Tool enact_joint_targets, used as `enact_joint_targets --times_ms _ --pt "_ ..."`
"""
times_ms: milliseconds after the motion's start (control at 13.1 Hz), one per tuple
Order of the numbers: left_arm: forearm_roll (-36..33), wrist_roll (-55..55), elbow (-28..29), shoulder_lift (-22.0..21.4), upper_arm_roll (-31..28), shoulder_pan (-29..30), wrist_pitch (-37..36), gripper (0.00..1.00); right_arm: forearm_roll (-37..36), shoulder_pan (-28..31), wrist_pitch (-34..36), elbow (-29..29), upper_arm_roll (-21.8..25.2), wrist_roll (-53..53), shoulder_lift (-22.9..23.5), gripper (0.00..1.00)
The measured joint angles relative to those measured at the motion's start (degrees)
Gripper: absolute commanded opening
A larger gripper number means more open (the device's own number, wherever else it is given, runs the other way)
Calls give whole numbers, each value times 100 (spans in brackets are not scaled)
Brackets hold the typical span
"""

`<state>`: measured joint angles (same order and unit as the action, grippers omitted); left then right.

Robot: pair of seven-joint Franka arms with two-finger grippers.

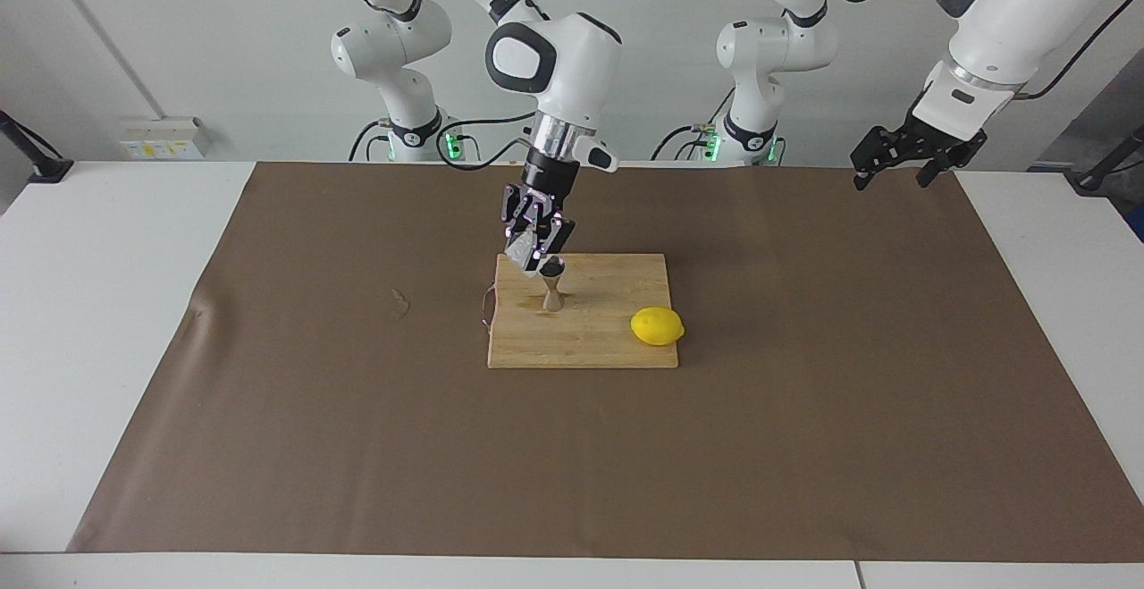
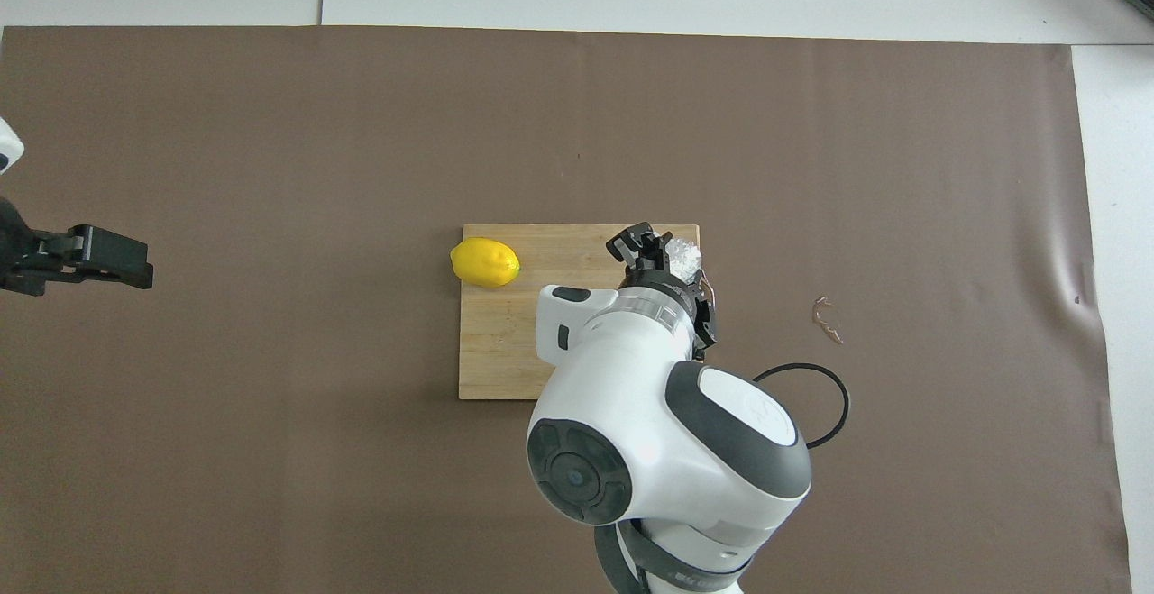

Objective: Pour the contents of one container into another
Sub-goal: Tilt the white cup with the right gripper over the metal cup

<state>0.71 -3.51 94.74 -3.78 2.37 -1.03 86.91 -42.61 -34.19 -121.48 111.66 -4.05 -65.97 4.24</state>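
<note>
The steel hourglass jigger (image 1: 552,289) stands upright on the wooden cutting board (image 1: 608,339), toward the right arm's end of it. My right gripper (image 1: 533,256) hangs just above the jigger's mouth, shut on the whitish translucent cup (image 1: 520,255), which is tilted toward the jigger. From overhead the cup (image 2: 683,257) shows past the right gripper (image 2: 663,251), while the arm hides the jigger. My left gripper (image 1: 901,165) waits open in the air over the left arm's end of the table, also seen overhead as the left gripper (image 2: 135,259).
A yellow lemon (image 1: 657,326) lies on the board at the corner toward the left arm's end, also visible as the lemon (image 2: 485,262). A brown mat (image 1: 357,446) covers the table. A small curled scrap (image 2: 825,320) lies on the mat toward the right arm's end.
</note>
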Motion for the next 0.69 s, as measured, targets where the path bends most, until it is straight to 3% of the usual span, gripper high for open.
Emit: enact_joint_targets --times_ms 686 --pt "0 0 0 0 0 0 0 100 346 102 16 -3 -3 21 0 0"
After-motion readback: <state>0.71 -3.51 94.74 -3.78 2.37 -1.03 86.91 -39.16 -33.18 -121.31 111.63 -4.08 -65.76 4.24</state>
